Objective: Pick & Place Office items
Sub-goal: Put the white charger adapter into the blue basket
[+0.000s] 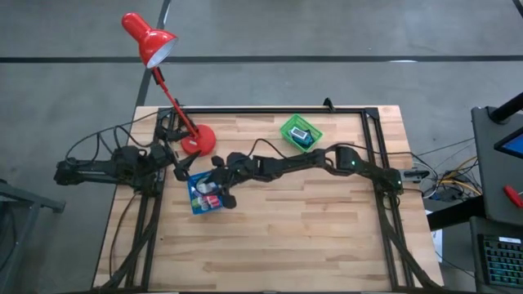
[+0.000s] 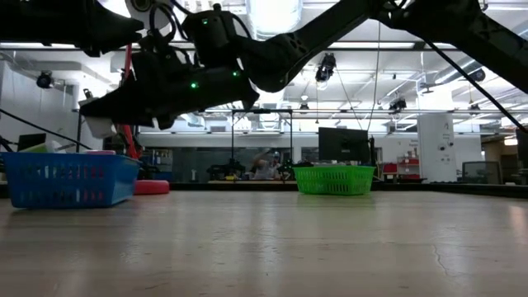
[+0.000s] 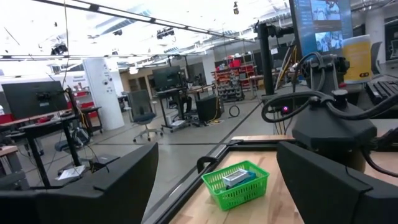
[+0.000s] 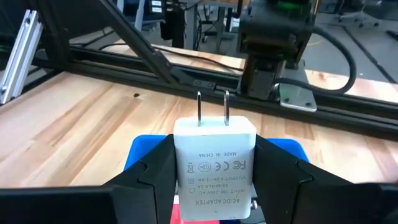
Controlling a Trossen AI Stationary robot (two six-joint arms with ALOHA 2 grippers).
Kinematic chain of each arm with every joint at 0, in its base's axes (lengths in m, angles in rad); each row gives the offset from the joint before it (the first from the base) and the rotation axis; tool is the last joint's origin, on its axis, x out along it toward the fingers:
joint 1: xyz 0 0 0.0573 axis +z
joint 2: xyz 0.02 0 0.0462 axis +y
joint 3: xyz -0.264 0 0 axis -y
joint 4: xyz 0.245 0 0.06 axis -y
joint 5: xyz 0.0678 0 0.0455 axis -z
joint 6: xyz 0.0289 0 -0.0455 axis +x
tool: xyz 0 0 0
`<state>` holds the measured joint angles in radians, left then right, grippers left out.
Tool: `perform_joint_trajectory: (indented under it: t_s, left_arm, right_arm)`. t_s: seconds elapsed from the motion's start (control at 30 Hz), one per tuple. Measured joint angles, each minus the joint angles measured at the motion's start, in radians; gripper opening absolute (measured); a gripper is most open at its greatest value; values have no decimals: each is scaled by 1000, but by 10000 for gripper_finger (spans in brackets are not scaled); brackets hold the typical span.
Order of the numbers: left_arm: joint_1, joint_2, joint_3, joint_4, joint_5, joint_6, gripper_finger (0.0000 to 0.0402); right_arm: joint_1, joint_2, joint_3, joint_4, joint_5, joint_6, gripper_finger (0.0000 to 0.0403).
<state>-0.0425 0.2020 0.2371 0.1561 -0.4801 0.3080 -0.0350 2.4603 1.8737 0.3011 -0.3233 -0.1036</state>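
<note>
White adapter (image 4: pixel 214 163) between right jaws

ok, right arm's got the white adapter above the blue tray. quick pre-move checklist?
1. Grip: right gripper jaws closed on both sides of the white adapter - ok.
2. Adapter pose: upright, prongs pointing away from the wrist - ok.
3. Lift: adapter is held above the blue tray; clearance over its rim - cannot tell.
4. Green basket: on the table's far side, already holds one item, room left - ok.
5. Left gripper: jaws open, holding nothing, but close beside the tray and the right gripper - not ok.
6. Red lamp: base stands just behind the tray - ok.
</note>
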Motion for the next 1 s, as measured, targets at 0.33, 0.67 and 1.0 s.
perform_joint_trajectory:
  t_s: [0.33, 0.67, 1.0]
  left_arm:
    - [0, 0, 0, 0, 0, -1, 332]
    - [0, 0, 0, 0, 0, -1, 332]
    - [0, 0, 0, 0, 0, -1, 332]
  right_arm:
    - [0, 0, -2, -15, 0, 39, 159]
    - [0, 0, -3, -14, 1, 52, 283]
    - [2, 0, -4, -10, 11, 52, 298]
